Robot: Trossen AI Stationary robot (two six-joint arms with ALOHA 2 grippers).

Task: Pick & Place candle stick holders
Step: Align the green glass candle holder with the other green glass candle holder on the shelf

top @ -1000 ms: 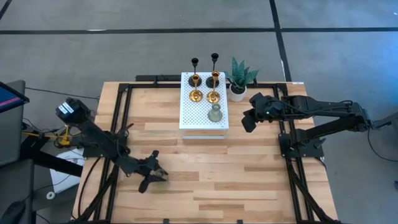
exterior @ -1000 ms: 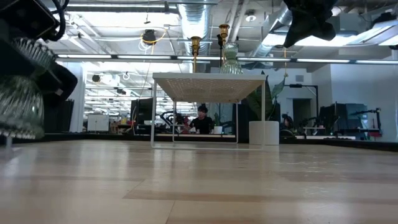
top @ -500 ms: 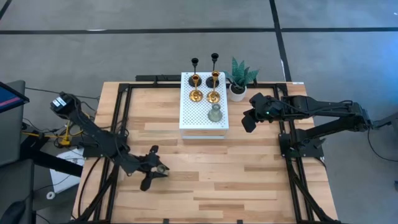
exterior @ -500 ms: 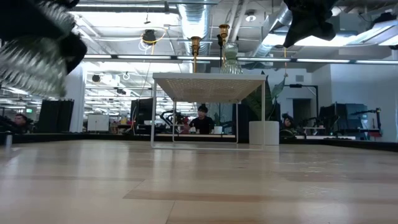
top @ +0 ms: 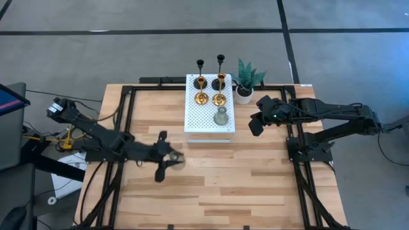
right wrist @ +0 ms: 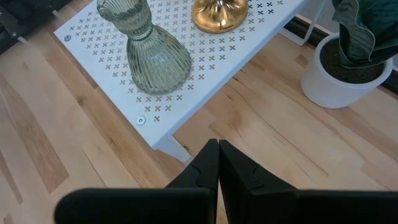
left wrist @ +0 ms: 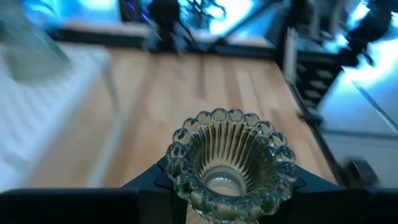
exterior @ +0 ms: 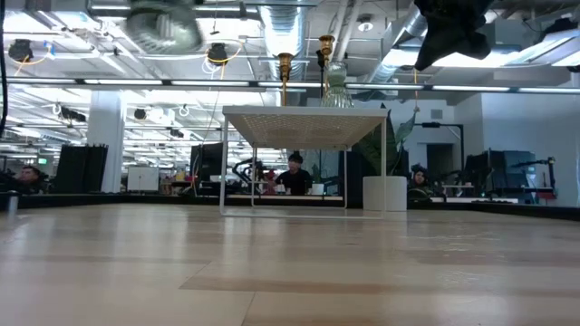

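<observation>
Left gripper clamped on green holder, carried upright above table, off stand's front-left corner; free spot lies ahead-right beside second green holder; right gripper closed, empty, right of stand

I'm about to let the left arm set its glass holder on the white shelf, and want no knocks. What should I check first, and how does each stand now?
1. Grip: left gripper shut on the pale-green glass holder, mouth facing the wrist camera: ok.
2. Lift: in the low view the held holder hangs well above the table: ok.
3. Free space: the white perforated shelf has bare area beside the other glass holder: ok.
4. Neighbours: gold holders and black holders stand upright at the far end: ok.
5. Right gripper is shut and hovers near the shelf's corner: cannot tell if it clears the path.
</observation>
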